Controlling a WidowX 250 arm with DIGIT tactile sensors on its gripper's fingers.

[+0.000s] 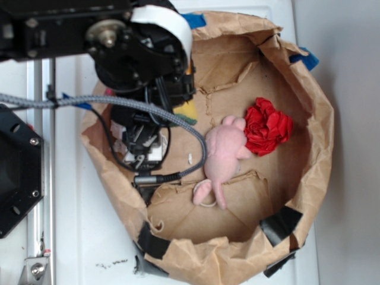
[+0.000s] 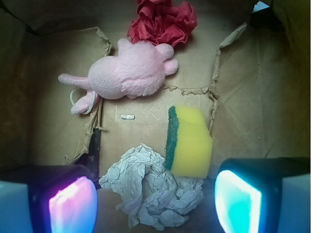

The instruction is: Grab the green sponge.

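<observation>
The green sponge (image 2: 188, 141) is not yet grabbed, as we judge it: in the wrist view it lies free on the floor of the brown paper bag (image 1: 314, 148), touched by neither finger, so the whole grasp is left to do.

Going from the largest thing down, we see the paper bag spread open on the white counter (image 1: 89, 237), its torn walls ringing everything else. The robot arm (image 1: 136, 53) reaches over the bag's left edge in the exterior view and hides most of the sponge there; only a yellow and green corner shows beside it. The pink plush toy (image 2: 126, 75) lies near the middle of the bag's floor, with the red cloth ball (image 2: 163, 22) touching its head end, toward the far wall. The wrinkled white paper wad (image 2: 153, 194) sits just under the end effector (image 2: 155, 201), its edge against the sponge's near end. The sponge lies with its green layer on the left and yellow foam on the right.

The end effector hangs wide apart, holding nothing, its two pads (image 2: 73, 204) glowing. The sponge is ahead of the gap and toward the right finger. We judge it must move forward, then descend and close.
</observation>
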